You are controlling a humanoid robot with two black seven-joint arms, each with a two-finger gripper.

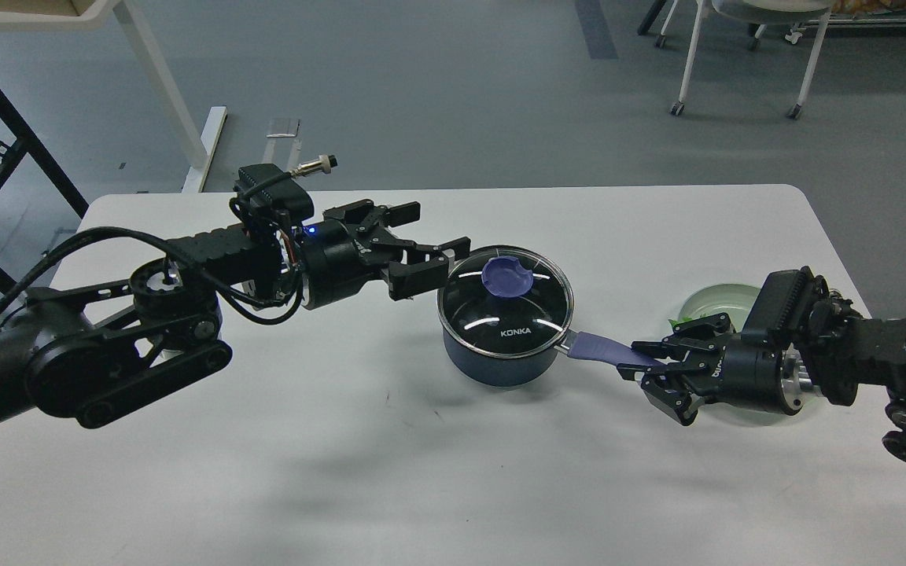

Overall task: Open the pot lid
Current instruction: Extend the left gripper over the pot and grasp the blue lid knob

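The pot [500, 358], a small dark navy saucepan, stands right of the middle of the white table [264, 440]. The pot lid [532, 308], clear glass with a metal rim and "KONKA" lettering, lies closed on it, with its purple-blue knob [506, 276] on top. The long purple-blue handle [598, 348] points right. My right gripper [648, 365] is shut on the end of that handle. My left gripper [436, 236] is open, hovering just left of the lid's rim and apart from the knob.
A pale green glass plate [724, 301] with a green leafy piece [686, 322] lies behind my right gripper near the table's right edge. A white chair frame [736, 55] and a desk leg [158, 86] stand on the floor beyond the table.
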